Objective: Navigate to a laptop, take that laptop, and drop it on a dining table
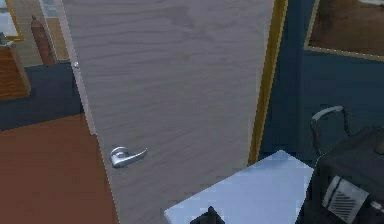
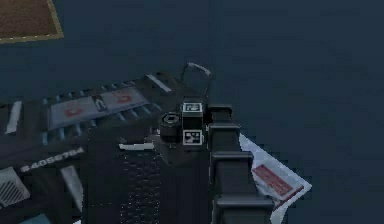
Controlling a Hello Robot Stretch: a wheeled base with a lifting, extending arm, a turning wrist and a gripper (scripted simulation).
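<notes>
Forward view has a big door (image 1: 170,90) in pale wood-grain laminate, flat and smooth. There's a curved silver lever handle (image 1: 126,155) low on its left side and a yellow door frame (image 1: 268,80) down its right edge. Right of that is a dark blue wall (image 1: 300,100) with a framed picture (image 1: 345,28) up top. At the bottom is a pale matte tabletop (image 1: 250,185) with a boxy black case (image 1: 350,180) at its right end and a thin grey loop handle (image 1: 330,115) above it. The floor (image 1: 45,170) on the left is reddish brown.

In the arm side view, the arm (image 2: 235,185) is a dark square bar and the gripper (image 2: 166,128) sits among black blocky shapes. I can't tell how the fingers are set or whether they've got anything.

Up and left of it lies a flat dark slab (image 2: 95,105) with grey panels and red marks. Its long axis runs left to right across the view, tilted up a bit to the right. Might be the laptop, honestly can't tell from here. A sheet of white printed paper (image 2: 272,178) pokes out right of the arm
</notes>
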